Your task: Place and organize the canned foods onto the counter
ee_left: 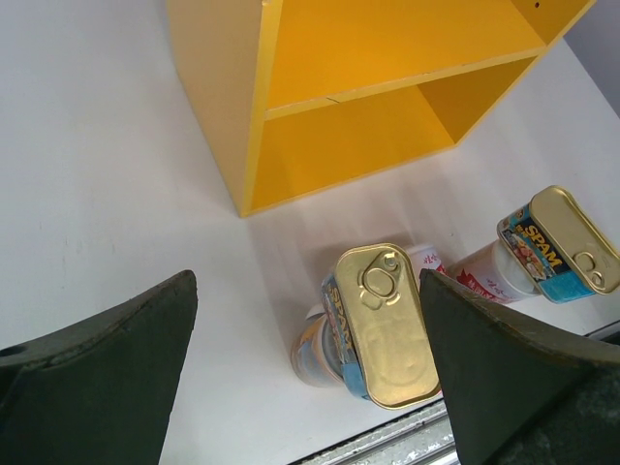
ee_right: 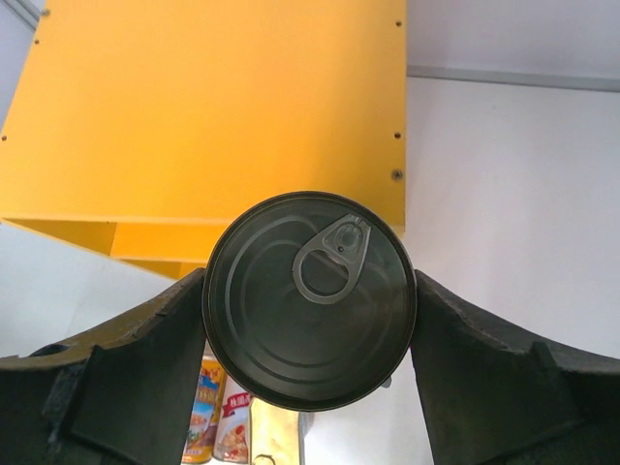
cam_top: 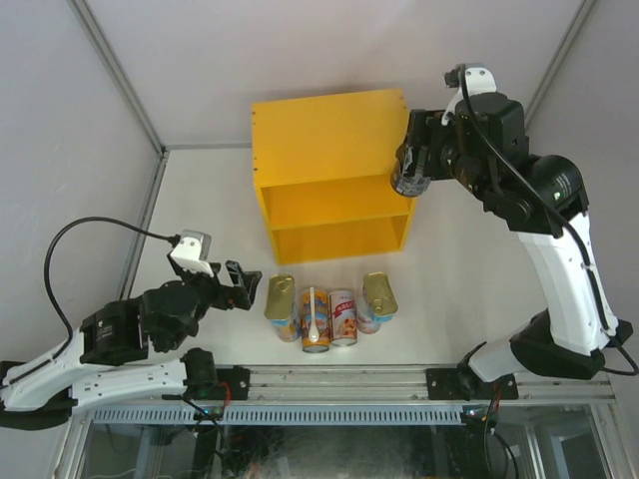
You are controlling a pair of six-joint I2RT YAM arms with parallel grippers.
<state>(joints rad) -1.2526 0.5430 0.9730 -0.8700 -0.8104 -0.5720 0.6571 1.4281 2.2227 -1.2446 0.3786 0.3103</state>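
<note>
The counter (cam_top: 324,135) is a yellow shelf unit at the back centre. My right gripper (cam_top: 412,160) is shut on the dark grey can (cam_top: 409,180) and holds it in the air at the counter's front right corner. In the right wrist view the can (ee_right: 310,300) fills the gap between the fingers, over the yellow top (ee_right: 213,107). My left gripper (cam_top: 240,286) is open and empty, just left of a gold-lidded tin (cam_top: 279,296). That tin (ee_left: 392,325) lies on an orange-blue can (ee_left: 318,351). A second tin (ee_left: 562,242) lies on a white-red can (ee_left: 489,276).
In the front row stand an orange-blue can with a white spoon (cam_top: 315,321) and a white-red can (cam_top: 342,317), with the second tin (cam_top: 379,294) at the right. A metal rail (cam_top: 339,379) runs along the near edge. Both shelf compartments (ee_left: 387,136) hold nothing.
</note>
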